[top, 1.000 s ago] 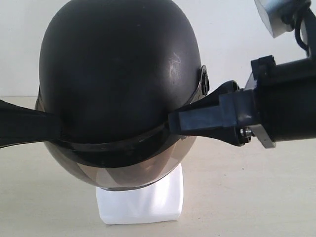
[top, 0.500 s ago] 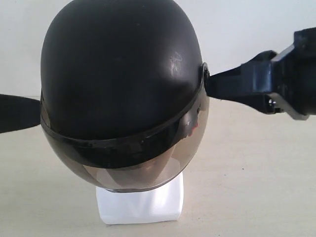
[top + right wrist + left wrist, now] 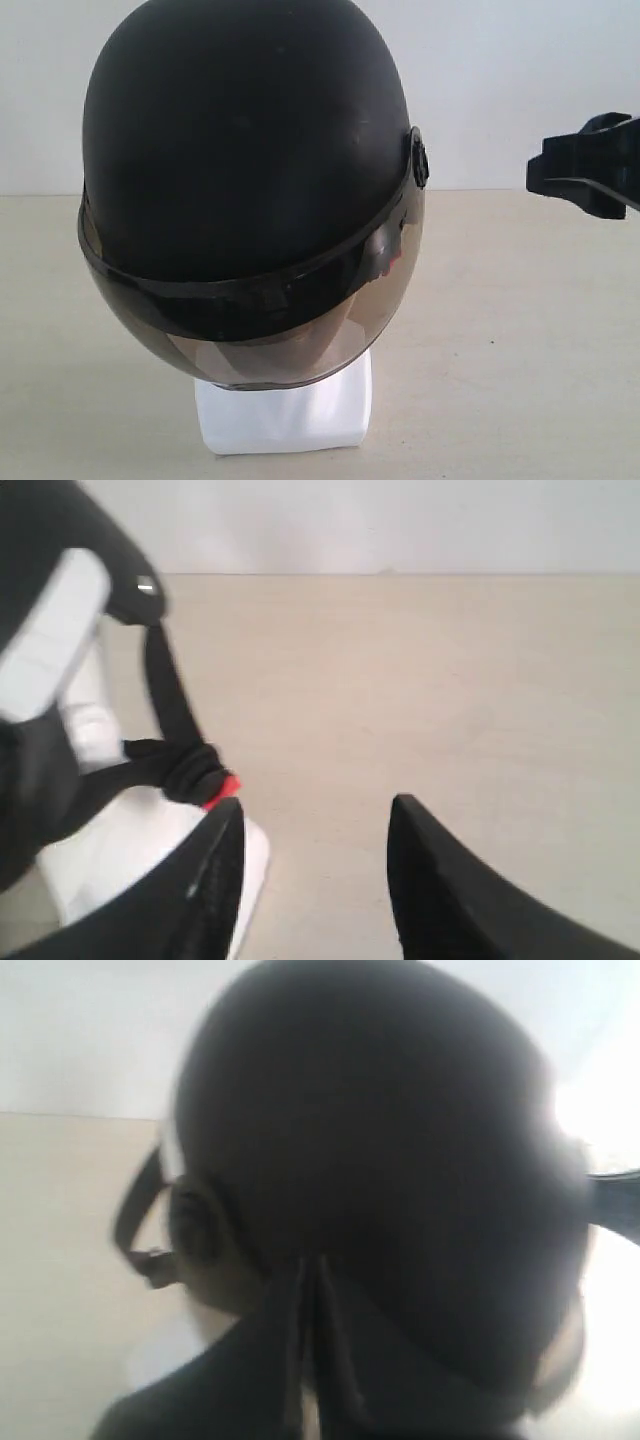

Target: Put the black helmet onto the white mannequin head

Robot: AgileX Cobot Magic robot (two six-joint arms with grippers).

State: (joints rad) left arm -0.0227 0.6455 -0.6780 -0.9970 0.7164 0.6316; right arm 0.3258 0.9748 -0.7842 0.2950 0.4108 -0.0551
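Open table (image 3: 520, 380), black helmet (image 3: 245, 150) on white mannequin head (image 3: 285, 415), right end effector (image 3: 318, 805) wide, left end effector (image 3: 310, 1265) closed

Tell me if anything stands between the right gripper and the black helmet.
Nothing visible does. The right gripper, jaws apart, hangs clear of the black helmet, only open air between them; the helmet already sits on the white mannequin head.

Bare table (image 3: 520, 340) right of the black helmet (image 3: 250, 170); on its other side, left fingers (image 3: 290, 1360) near, perhaps touching.
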